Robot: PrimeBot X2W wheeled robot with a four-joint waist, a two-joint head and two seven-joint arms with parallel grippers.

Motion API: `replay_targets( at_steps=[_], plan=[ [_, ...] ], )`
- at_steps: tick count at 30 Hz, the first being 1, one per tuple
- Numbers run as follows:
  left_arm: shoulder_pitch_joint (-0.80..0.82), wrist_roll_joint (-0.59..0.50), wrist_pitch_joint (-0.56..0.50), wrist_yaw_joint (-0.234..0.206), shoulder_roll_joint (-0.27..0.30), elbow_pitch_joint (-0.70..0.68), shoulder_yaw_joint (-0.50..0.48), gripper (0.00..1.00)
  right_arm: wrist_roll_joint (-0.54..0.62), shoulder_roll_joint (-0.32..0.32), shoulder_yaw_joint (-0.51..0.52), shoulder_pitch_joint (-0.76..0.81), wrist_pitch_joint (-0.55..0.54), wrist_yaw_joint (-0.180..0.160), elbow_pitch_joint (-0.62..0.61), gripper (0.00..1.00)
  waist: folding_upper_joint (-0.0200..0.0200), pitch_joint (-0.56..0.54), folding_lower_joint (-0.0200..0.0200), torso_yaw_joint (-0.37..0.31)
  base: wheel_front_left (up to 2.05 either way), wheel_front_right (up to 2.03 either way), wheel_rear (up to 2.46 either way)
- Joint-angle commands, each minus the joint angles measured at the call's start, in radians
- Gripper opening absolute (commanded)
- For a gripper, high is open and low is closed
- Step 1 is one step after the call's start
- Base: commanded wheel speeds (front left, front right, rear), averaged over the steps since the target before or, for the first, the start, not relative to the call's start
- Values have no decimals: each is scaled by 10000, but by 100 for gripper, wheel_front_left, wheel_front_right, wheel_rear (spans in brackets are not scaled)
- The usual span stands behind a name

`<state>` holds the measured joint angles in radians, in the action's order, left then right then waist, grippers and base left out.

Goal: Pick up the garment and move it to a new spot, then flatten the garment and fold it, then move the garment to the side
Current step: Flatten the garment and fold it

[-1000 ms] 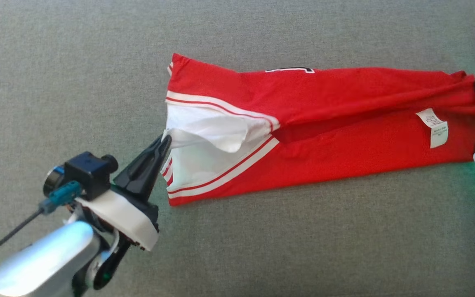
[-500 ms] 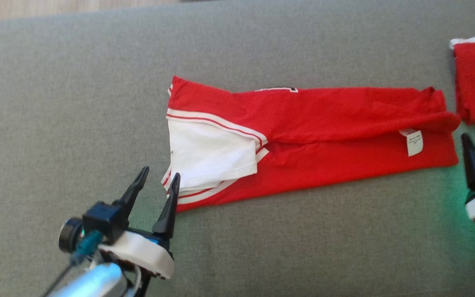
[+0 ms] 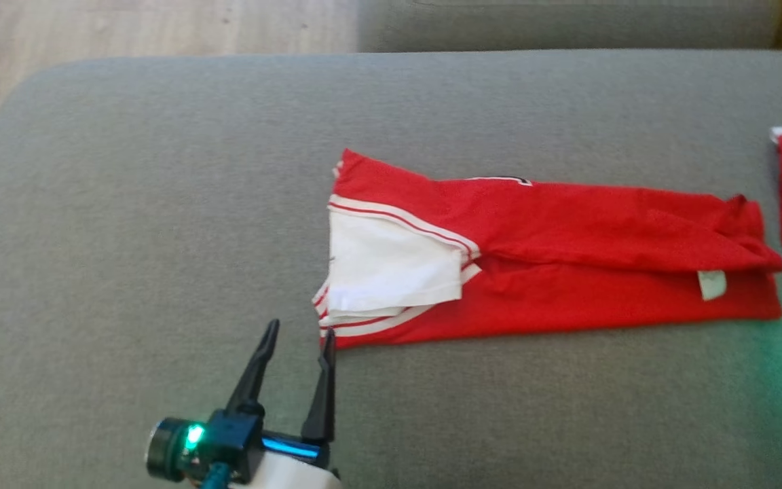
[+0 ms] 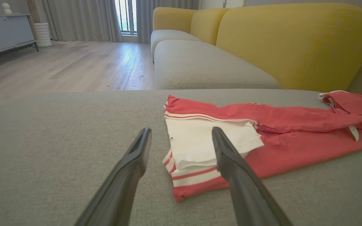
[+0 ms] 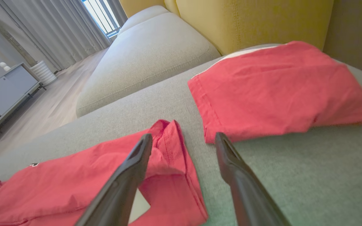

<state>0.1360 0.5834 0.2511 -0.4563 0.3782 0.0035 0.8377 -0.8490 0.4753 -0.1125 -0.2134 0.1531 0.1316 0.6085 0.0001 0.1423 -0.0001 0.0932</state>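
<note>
Mid-fold, the left gripper (image 3: 299,333) and right gripper (image 5: 183,138) are hovering, fingers spread and empty, at the mid-frame garment's (image 3: 567,272) ends, probably needing fresh corner pinches.

Place: a home living room.
Seating: a wide grey fabric sofa seat (image 3: 160,204) in the foreground, a second grey seat cushion (image 4: 200,66) beyond it, and rounded yellow backrests (image 4: 294,40) behind both.
Floor: pale wooden boards (image 4: 74,66), bright near the window.
Window: a tall glazed window (image 4: 126,15) at the far end, with long grey curtains (image 4: 83,18) hanging to the floor on either side.
Furniture: a low grey-blue sideboard (image 4: 2,31) against the wall, with a white ribbed pot (image 4: 42,34) standing beside it.
</note>
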Motion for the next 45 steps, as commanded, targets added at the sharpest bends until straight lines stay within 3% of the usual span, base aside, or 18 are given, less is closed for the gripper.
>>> replay_targets(
  at_steps=[1,12,24,25,26,39,45],
  plan=[
    [153,-244,105,86,-83,-287,-546,100,220,164,164,-47,-37,-9,-142,100,-1,-143,1,327,0,0,0],
    [-454,-1269,106,880,-884,25,-1418,100,2031,-626,1408,-496,-801,-9,1524,100,-1,-125,1,886,0,0,0],
    [-752,-1837,106,1424,-1291,227,-1998,100,2593,-1353,2615,-1140,-1628,-9,2542,100,-1,-62,1,1042,0,0,0],
    [-774,-1872,106,1468,-1319,240,-2035,100,2611,-1393,2616,-1155,-1778,-9,2577,76,-1,-70,1,1060,0,0,0],
    [-814,-1933,106,1546,-1366,260,-2114,100,2606,-1449,2619,-1141,-1938,-9,2541,0,-1,-77,1,1098,0,0,0],
    [-1157,-2205,106,1903,-1647,449,-2590,100,2741,-933,2969,-526,-1498,-9,1448,0,-1,-404,1,816,0,0,0],
    [-1299,-2296,106,2020,-1717,510,-2775,100,2659,-815,3170,-360,-1589,-9,354,0,-1,-535,1,609,0,0,0]
  ],
)
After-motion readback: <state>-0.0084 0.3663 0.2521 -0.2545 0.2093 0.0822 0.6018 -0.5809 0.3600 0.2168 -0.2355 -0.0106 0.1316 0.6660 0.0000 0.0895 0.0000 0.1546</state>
